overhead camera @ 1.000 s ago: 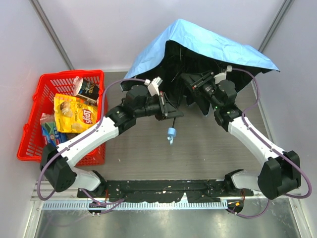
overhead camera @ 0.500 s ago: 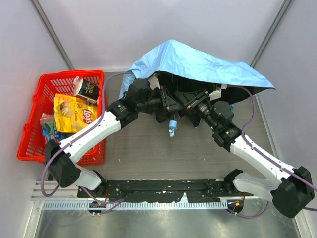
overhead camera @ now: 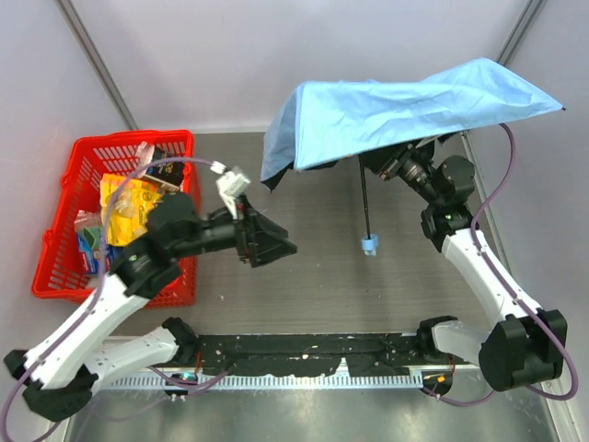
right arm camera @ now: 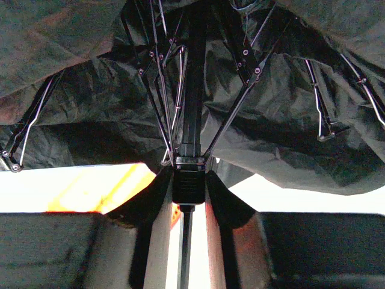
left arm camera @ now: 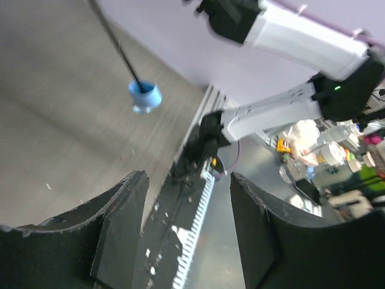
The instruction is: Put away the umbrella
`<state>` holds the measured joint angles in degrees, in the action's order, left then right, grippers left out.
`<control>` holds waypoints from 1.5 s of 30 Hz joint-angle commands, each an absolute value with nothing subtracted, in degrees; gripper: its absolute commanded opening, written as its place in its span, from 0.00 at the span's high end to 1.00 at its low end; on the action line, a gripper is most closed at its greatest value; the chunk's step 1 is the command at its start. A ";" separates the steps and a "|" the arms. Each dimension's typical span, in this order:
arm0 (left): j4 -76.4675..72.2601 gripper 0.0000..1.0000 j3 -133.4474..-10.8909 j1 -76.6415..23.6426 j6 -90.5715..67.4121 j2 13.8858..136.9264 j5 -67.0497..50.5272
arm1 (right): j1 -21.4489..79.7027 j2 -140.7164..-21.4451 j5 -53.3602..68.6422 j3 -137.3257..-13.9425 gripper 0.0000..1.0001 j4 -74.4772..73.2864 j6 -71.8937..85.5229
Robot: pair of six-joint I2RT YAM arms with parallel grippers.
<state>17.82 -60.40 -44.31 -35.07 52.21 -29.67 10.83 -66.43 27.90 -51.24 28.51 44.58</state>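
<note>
The open umbrella (overhead camera: 405, 115) roofs the table's (overhead camera: 322, 295) 12-to-2 o'clock sector, barring entry from above; its black shaft (overhead camera: 364, 198) and handle (overhead camera: 369, 245) hang into the middle. A filled red basket (overhead camera: 129, 137) blocks 9 o'clock. Between the left gripper's (left arm camera: 187, 178) spread fingers (left arm camera: 120, 241) and the shaft lies bare table, passable, as is the 6 o'clock strip.

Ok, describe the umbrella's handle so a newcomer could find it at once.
Find the open sky-blue umbrella at the far right of the table. A thin black shaft runs out from under it toward the near edge. The handle is the small light-blue knob at its tip, alone against grey tabletop.
</note>
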 commanded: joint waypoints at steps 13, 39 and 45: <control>31.82 0.00 -98.33 -43.34 -36.56 62.73 5.49 | 11.42 -54.85 61.69 -40.35 0.99 56.59 33.74; -8.07 0.00 -64.45 -37.44 -42.27 47.12 -13.11 | 11.16 -66.62 61.70 -46.41 0.99 76.90 53.78; -2.30 0.00 -68.01 -37.44 -43.94 50.78 -13.77 | 11.25 -70.57 60.56 -46.84 0.99 88.58 62.39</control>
<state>-3.07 -64.01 -37.71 -43.29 45.19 -14.11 11.14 -69.32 64.64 -43.81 72.27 56.73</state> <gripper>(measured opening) 0.995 0.289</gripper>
